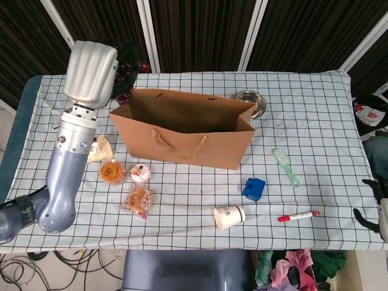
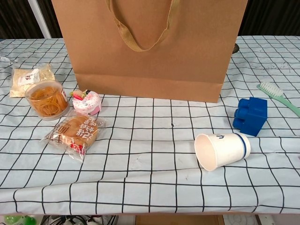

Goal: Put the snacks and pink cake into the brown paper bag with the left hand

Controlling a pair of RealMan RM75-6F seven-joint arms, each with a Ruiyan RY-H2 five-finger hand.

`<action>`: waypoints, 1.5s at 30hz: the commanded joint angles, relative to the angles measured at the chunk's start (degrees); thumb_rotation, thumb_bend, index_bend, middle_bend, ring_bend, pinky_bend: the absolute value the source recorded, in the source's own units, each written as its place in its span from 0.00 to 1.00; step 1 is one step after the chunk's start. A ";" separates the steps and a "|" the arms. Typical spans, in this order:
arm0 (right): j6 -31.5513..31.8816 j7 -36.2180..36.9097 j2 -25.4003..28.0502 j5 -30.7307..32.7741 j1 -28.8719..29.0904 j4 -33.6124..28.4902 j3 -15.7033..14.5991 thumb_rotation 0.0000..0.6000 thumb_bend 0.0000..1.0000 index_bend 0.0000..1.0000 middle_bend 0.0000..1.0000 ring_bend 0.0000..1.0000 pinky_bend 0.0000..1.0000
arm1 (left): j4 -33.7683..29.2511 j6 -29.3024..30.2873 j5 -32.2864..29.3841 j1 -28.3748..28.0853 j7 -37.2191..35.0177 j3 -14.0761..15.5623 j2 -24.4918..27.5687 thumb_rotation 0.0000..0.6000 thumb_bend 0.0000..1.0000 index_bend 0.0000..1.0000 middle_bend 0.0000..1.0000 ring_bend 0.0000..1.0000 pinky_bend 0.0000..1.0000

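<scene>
Left arm raised at the left of the bag (image 1: 182, 127), nothing yet packed as far as can be seen.

The left hand itself is hidden behind its forearm in the head view, so whether it is released or clenched cannot be told; the right hand (image 1: 371, 209) shows at the table edge, its fingers spread apart. The cake (image 2: 87, 102), the tub (image 2: 46, 99), the wrapped bun (image 2: 76, 133) and the flat packet (image 2: 29, 78) lie just to the right of the raised forearm, just in front of the bag. Best, I judge, to lower onto one item, grip from above, lift clear of the rim. The bag's interior looks empty; the cup (image 2: 221, 150) lies tipped, empty.
</scene>
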 commanded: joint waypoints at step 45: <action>0.93 1.00 0.70 -0.06 -0.75 -0.30 0.41 1.00 0.21 0.21 0.11 0.25 0.33 | -18.77 9.64 16.36 20.38 -6.22 21.26 13.76 1.00 0.00 0.17 0.10 0.00 0.06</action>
